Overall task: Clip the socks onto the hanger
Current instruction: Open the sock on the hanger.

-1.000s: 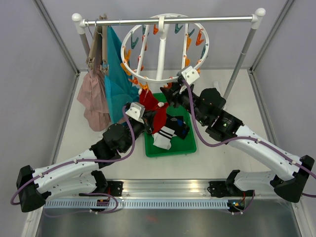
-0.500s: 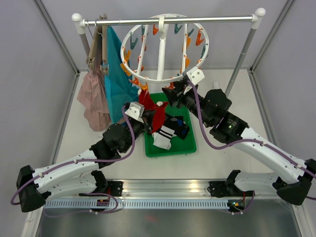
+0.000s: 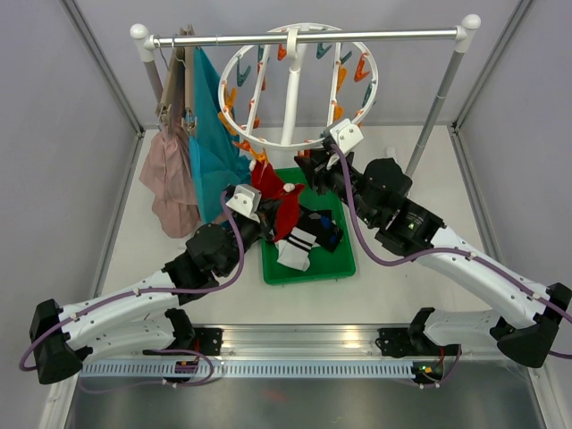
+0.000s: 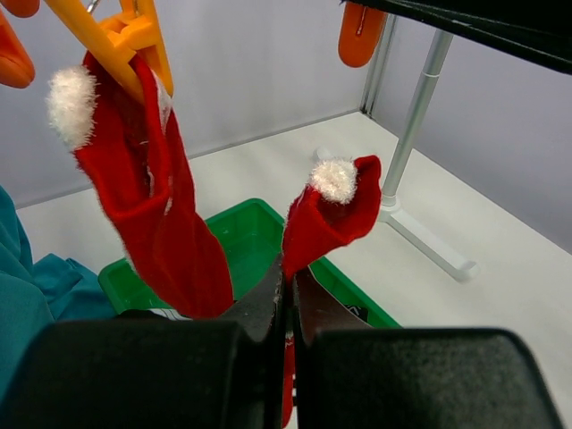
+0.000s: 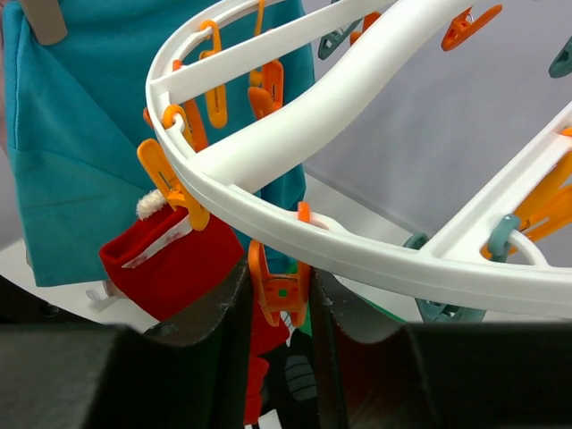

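Observation:
The hanger [image 3: 234, 125], a white ring with orange and teal clips, hangs from the rail. One red sock [image 3: 265, 179] hangs from an orange clip [image 4: 134, 36] on its lower rim. My left gripper [image 4: 290, 286] is shut on a second red sock [image 4: 332, 214], holding it upright over the tray with its white pompom on top. My right gripper [image 5: 280, 279] is just under the ring [image 5: 375, 259], its fingers pressed on both sides of an orange clip [image 5: 281, 295]. The hung sock [image 5: 174, 264] is just to the left of that clip. Dark socks [image 3: 322, 228] lie in the tray.
A green tray [image 3: 335, 266] sits on the table below the hanger, with a white striped sock [image 3: 295, 252] in it. A teal cloth [image 3: 213, 134] and a pink garment [image 3: 170, 179] hang at the rail's left. The rack's right post [image 3: 438, 107] stands behind my right arm.
My right gripper pulled a little away to the right with wider jaws, then came back under the ring and narrowed onto the orange clip. The left arm and its sock stayed still.

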Robot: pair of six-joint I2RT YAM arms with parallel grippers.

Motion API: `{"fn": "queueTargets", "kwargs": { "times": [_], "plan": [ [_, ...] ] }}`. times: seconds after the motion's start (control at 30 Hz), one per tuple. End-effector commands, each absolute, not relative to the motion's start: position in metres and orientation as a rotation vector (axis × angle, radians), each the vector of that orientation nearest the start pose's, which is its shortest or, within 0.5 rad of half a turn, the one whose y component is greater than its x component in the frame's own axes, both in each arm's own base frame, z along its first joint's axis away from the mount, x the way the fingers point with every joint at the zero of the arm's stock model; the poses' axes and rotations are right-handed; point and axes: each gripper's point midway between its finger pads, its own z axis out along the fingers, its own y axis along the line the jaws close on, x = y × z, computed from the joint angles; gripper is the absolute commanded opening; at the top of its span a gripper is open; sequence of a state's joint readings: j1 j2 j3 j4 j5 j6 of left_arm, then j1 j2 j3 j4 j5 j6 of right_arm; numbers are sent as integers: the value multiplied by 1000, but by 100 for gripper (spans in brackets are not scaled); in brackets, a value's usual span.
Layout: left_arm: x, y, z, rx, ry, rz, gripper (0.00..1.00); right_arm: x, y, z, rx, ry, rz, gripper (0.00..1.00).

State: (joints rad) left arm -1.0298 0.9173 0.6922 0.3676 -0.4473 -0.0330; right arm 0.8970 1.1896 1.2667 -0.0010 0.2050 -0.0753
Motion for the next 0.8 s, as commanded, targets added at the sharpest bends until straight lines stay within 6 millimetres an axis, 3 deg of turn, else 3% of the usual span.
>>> {"fn": "queueTargets", "kwargs": {
  "times": [0.0, 0.33, 0.77],
  "plan": [
    [245, -255, 340, 313, 1377, -551, 2, 286, 296, 437, -516, 1374, 525, 32],
    [253, -248, 350, 218, 1366, -541, 2, 290, 296, 435, -473, 1425, 536, 1],
    [272, -243, 359, 29, 1377, -543, 2, 293, 296, 427, -414, 1478, 556, 0]
  ]
}}
